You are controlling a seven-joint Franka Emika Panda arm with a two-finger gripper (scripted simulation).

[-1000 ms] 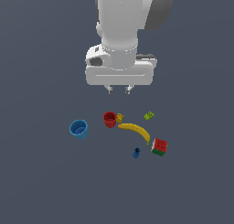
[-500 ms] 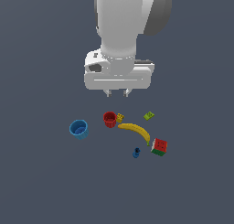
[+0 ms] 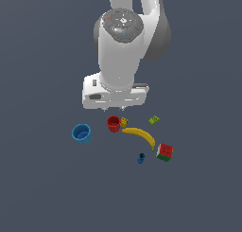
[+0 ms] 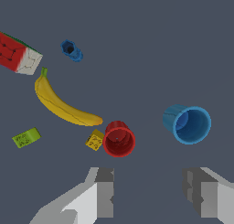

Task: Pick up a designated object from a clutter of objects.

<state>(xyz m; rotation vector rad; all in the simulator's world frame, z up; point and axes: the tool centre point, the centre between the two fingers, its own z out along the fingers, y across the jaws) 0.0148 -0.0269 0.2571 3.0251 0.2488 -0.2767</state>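
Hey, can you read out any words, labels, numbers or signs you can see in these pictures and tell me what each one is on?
None can be read.
Green block: dark marks on its top face, too small and blurred to read.
Yellow die-like block: dark marks, too blurred to read.
Puzzle cube: only grid lines, no text.
Blue cup, red cup, banana: no writing visible.

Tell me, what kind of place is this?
Probably a computer-made practice room: a flat grey floor with no walls, the end effector above the space between a blue cup and a banana.
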